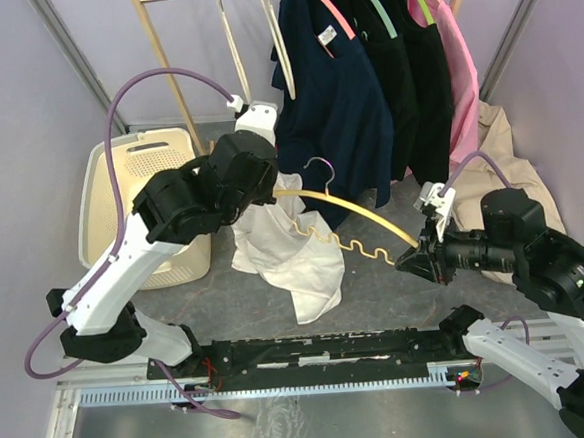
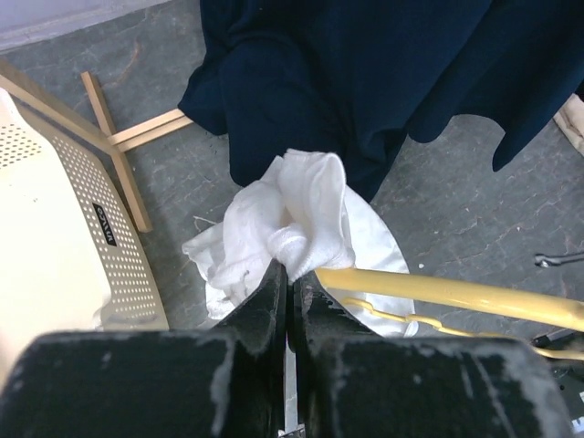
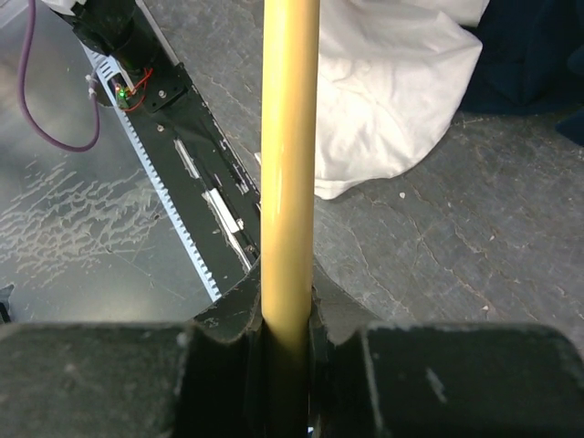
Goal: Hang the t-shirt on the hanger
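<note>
Your left hand (image 2: pixel 290 274) was clenched on a bunch of the t-shirt (image 1: pixel 279 245), which hung over the middle of the bench (image 1: pixel 398 302), hem trailing toward the near edge. Your right hand (image 3: pixel 290 306) was clamped on one end of the hanger (image 1: pixel 357 212); its other tip sat at the bunched cloth.

Risks:
- The tip could shove fabric instead of finding an opening.
- Gripped by one end, the hanger could twist.
- The navy shirt (image 1: pixel 339 105) just behind might snag.

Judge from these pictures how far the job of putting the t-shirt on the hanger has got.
Done: the right hand grips one arm of the hanger, and the left hand pinches a bunch of the t-shirt. In hand: the hanger's other end meets the cloth beside the left hand. To do: the shirt hangs crumpled below, and the gripped arm is bare.
</note>
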### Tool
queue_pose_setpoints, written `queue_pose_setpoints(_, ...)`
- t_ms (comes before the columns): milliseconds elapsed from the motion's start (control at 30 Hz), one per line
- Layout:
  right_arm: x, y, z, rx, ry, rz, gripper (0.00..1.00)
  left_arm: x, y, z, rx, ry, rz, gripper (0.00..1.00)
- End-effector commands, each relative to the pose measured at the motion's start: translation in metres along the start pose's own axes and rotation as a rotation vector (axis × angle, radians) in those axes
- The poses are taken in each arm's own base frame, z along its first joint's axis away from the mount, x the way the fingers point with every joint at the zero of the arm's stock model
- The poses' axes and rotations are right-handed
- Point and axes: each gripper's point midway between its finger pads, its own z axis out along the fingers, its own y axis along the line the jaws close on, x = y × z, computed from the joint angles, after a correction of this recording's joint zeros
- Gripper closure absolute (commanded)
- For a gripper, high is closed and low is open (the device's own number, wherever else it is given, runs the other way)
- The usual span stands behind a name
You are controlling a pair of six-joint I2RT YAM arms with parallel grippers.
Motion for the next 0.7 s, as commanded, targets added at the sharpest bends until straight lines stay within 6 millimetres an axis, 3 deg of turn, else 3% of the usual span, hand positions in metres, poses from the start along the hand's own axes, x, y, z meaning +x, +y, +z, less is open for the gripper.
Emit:
queue_pose_setpoints(0,-0.02,0.011,-0.019,-0.01,-0.026,-0.046,0.98,-0.02,0.004,-0.008,-0.006,-0.047,0.044,0.97)
queue_pose_setpoints(167,-0.031,0.017,-0.03,-0.012,-0.023,-0.057,0.98,-0.01,-0.015,0.002,0.039,-0.005,0.085,0.97)
queue_pose_setpoints(267,-0.041,0.013,-0.029,0.004,-0.022,-0.061,0.98,0.008,-0.041,0.009,0.094,0.035,0.138,0.97)
queue_pose_setpoints(433,-0.05,-0.002,-0.016,0.041,0.0,-0.055,0.98,0.036,-0.072,0.013,0.137,0.069,0.201,0.97)
queue_pose_setpoints(667,-0.047,-0.007,0.004,0.018,-0.062,-0.053,0.99,0.049,-0.099,0.0,0.167,0.022,0.252,0.97)
